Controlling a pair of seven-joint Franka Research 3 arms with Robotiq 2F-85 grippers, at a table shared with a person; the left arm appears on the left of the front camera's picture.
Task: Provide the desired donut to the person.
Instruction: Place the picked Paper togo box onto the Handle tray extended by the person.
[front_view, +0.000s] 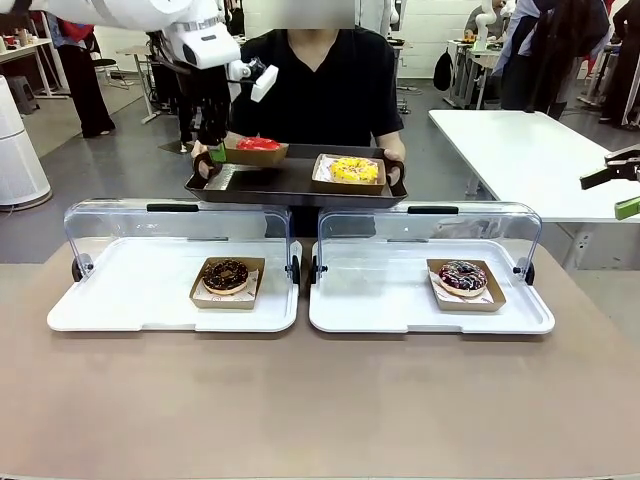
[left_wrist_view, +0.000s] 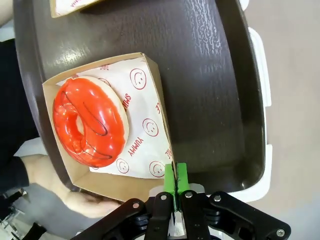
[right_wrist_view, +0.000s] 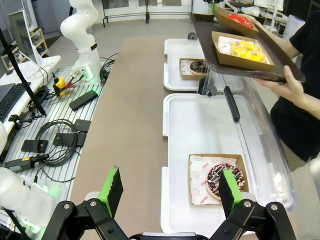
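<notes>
While pinching the edge of the red donut's carton over the dark tray, left gripper pressed together, tray held by the person's hands, yellow donut alongside, right gripper spread wide off to the side of the sprinkled donut.

Glossy, wet-looking red icing on the donut, sitting on thin printed paper inside a matt brown cardboard box; beneath it a dark tray of hard plastic with a faintly grained, slightly shiny surface. Smooth white plastic for the two display trays, clear shiny plastic for their raised lids, and a dull, matt tan table top. Matt black plastic on the left gripper, with flat green pads of a rubbery look.
</notes>
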